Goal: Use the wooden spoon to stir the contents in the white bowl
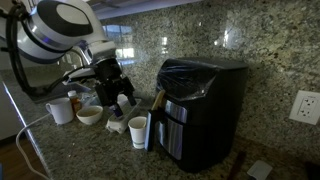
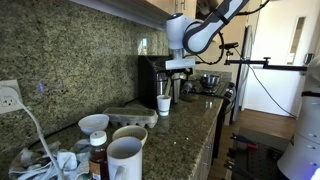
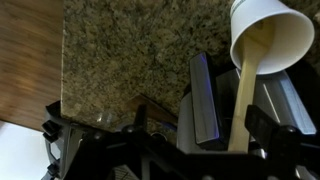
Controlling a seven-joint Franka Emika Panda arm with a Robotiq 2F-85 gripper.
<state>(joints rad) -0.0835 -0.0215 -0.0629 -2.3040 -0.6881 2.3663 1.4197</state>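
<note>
- Wooden spoon [image 3: 243, 100] stands in a white cup [image 3: 268, 35], just beside the black appliance [image 1: 200, 105].
- Your gripper [image 3: 155, 128] hovers over the granite counter [image 3: 120, 60] with its fingers spread and nothing between them.
- White bowl [image 1: 90, 116], tan inside, sits apart from the cup, near the mug [image 1: 60, 110].
- Judging from this, nothing is stirred yet: you have the grasp, the lift out of the cup, the carry and the stirring left.
- Watch the appliance wall close against the spoon; the other side looks freer.
- Around the bowl, the mug and a smaller white bowl [image 2: 93, 123] crowd your path, and the counter edge is near.
</note>
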